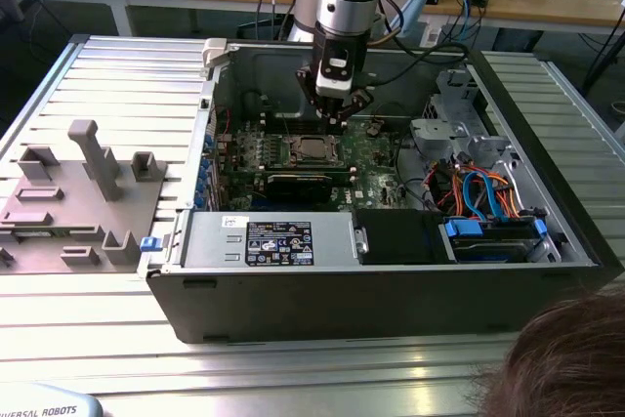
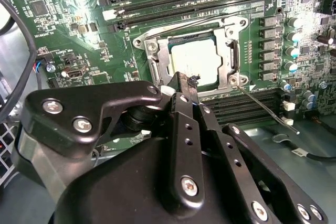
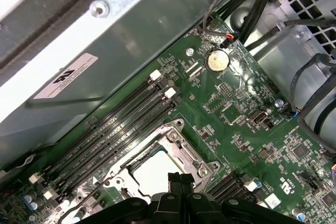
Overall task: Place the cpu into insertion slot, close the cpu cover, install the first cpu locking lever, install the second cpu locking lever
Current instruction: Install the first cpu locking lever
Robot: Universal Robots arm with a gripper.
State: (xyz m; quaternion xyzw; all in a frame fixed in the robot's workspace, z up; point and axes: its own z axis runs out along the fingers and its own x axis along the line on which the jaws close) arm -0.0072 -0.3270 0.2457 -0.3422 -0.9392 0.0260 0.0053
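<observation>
Arm vertical, claw [image 1: 335,116] pinched shut and empty above the cpu cover [image 2: 232,56].

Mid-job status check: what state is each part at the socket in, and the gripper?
cpu: seated in the insertion slot.
cpu cover: down over the cpu.
locking lever: swung out from the slot, unlatched.
gripper: fingers shut, by the cover's edge.
</observation>
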